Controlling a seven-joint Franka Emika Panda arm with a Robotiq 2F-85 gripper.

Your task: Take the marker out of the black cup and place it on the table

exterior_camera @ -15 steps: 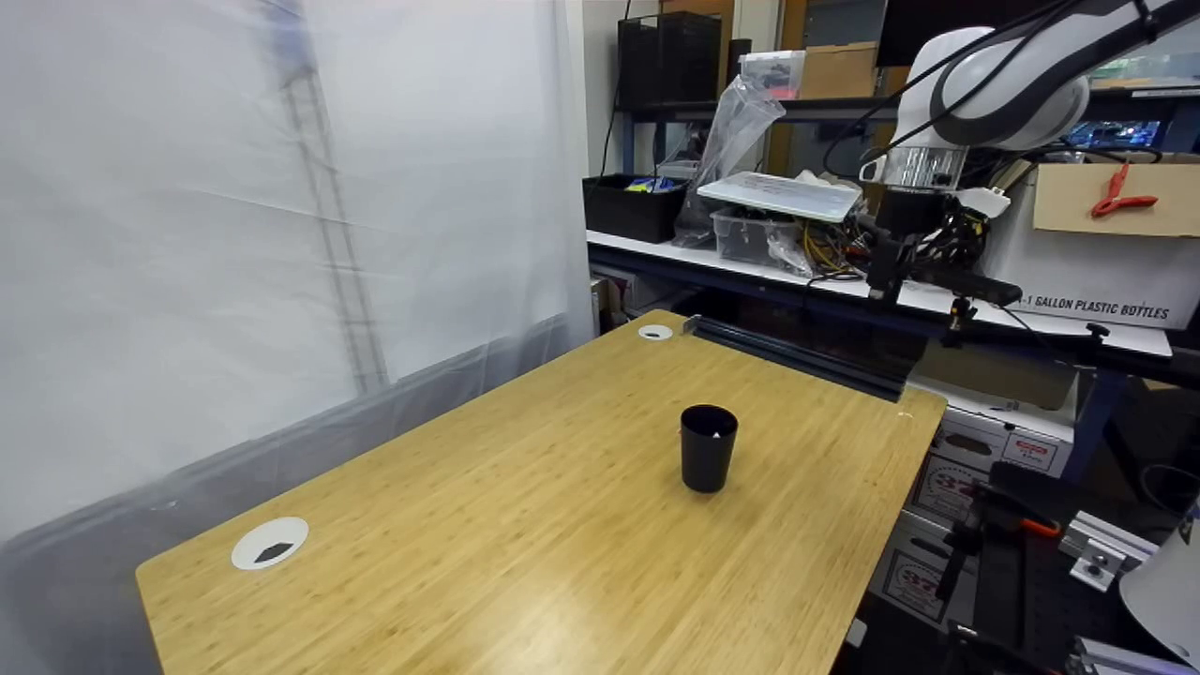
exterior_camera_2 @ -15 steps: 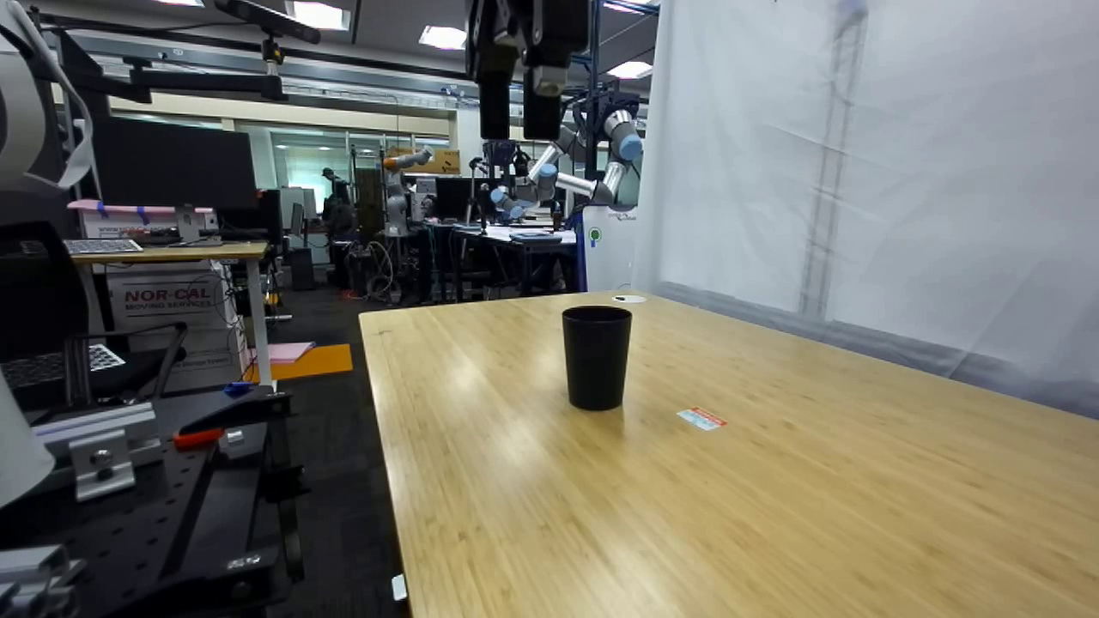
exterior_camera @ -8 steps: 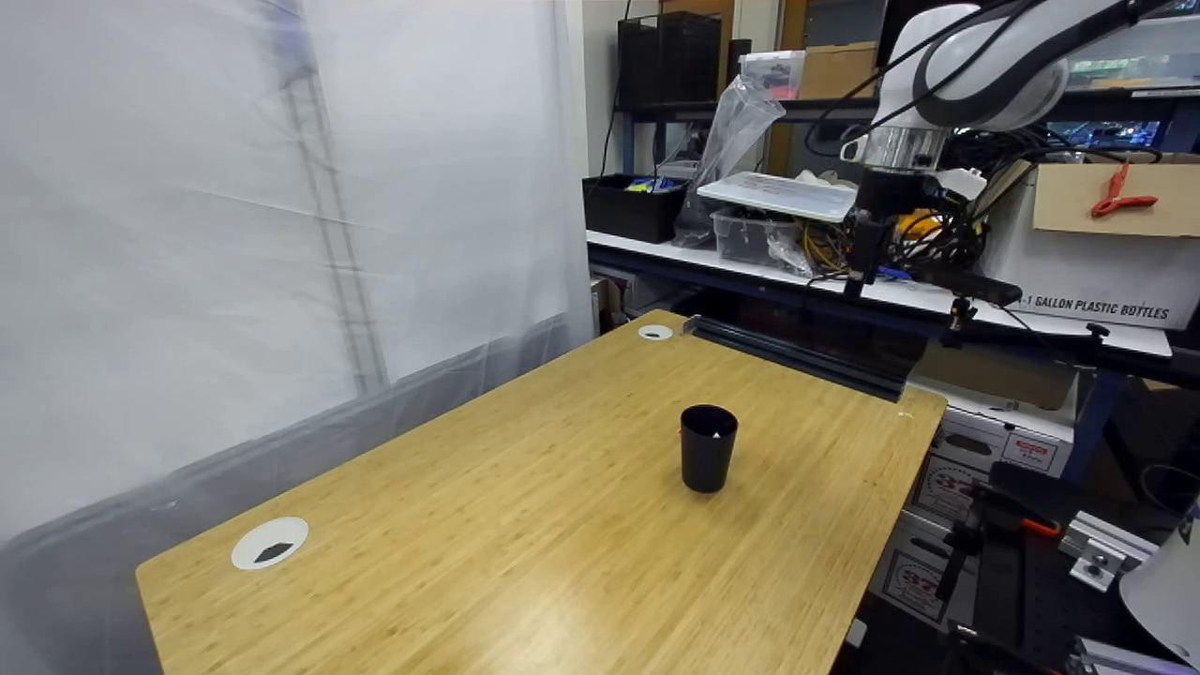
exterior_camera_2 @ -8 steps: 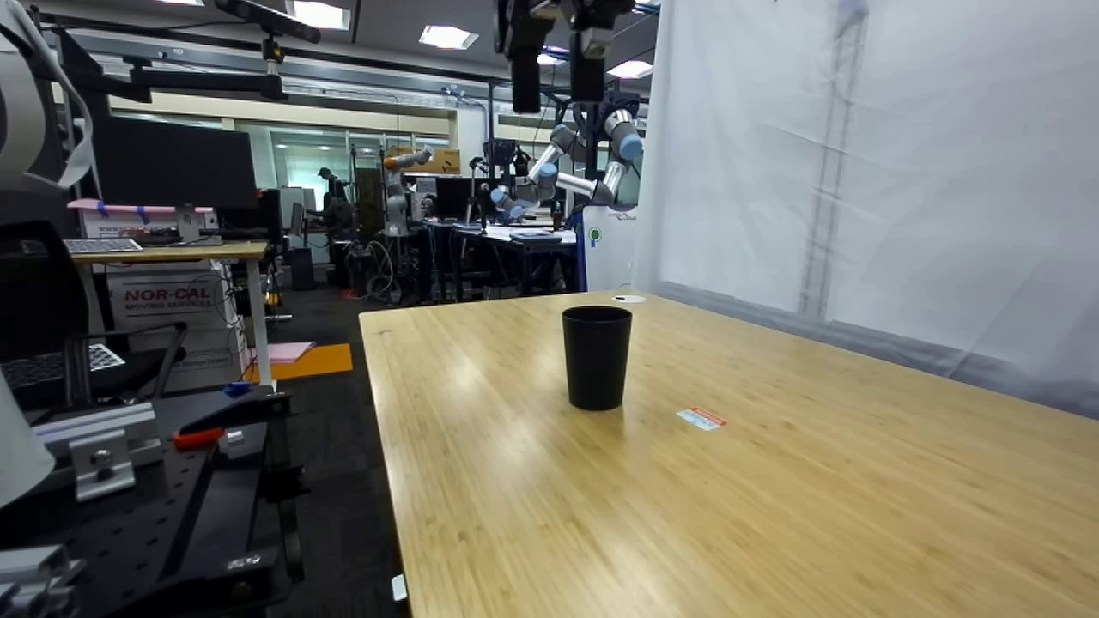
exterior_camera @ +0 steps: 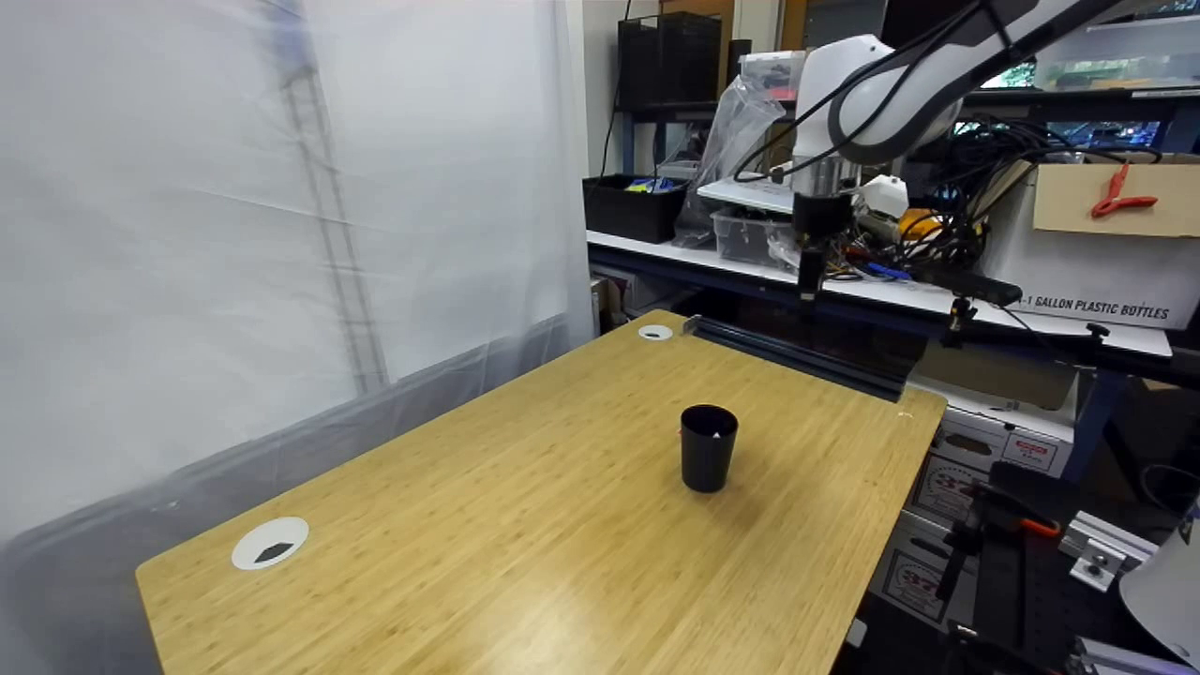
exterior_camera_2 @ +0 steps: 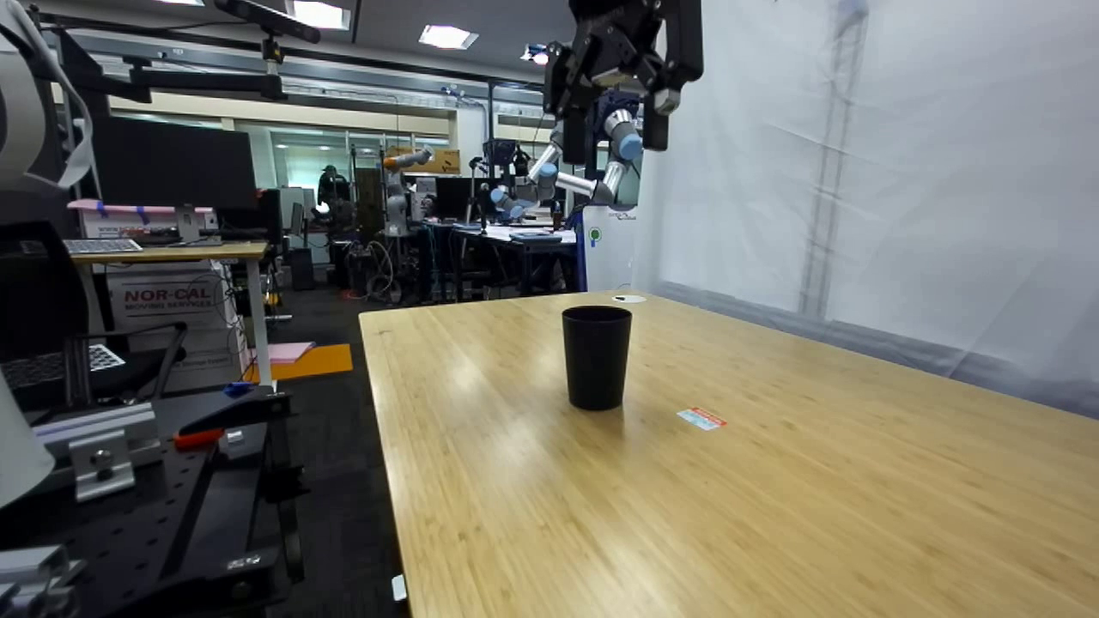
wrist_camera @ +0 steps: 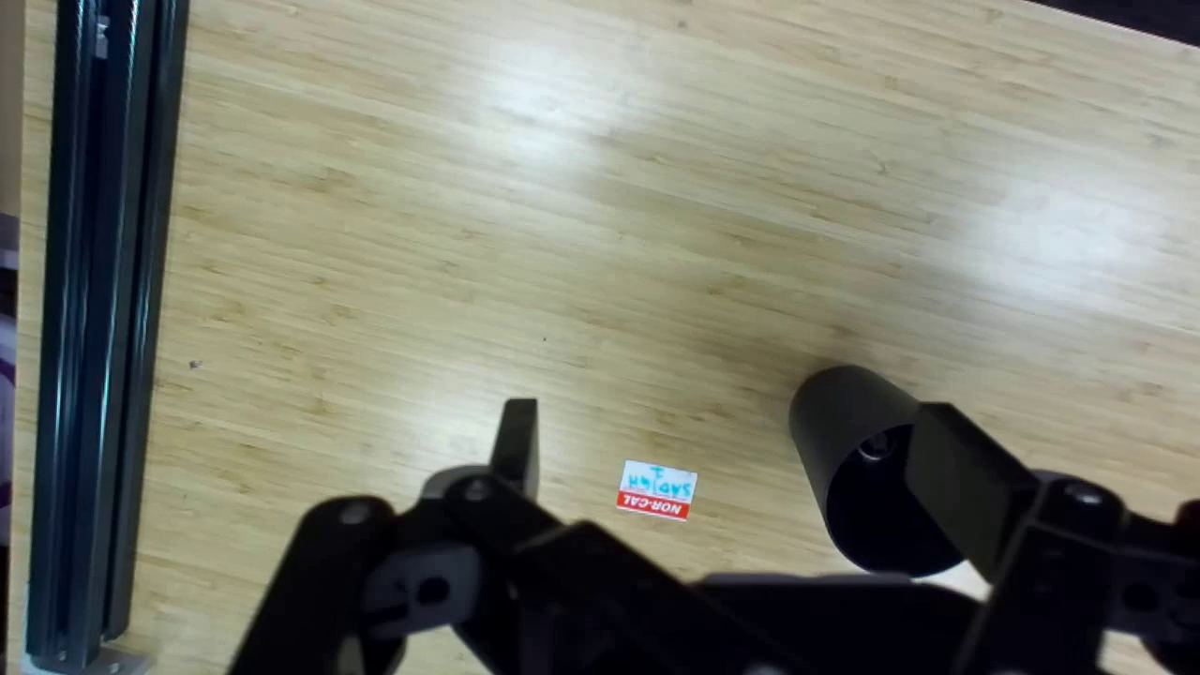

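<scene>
My fingers hang in the air over the bench, spread wide apart, and they have hold of nothing. The black cup stands upright on the bench, well below my fingers and apart from them in both exterior views; from my wrist, one finger hides part of its mouth. Inside the cup I see a small pale round shape, but I cannot tell whether that is any part of the marker. Near the cup, flat on the bench, lies a red-and-white Nor-Cal label, its lettering upside down in my wrist view. In an exterior view, two white cable grommets sit in the bench near one long edge, with a translucent white curtain hanging beyond that side. A dark metal rail lies along one short end of the bench.
</scene>
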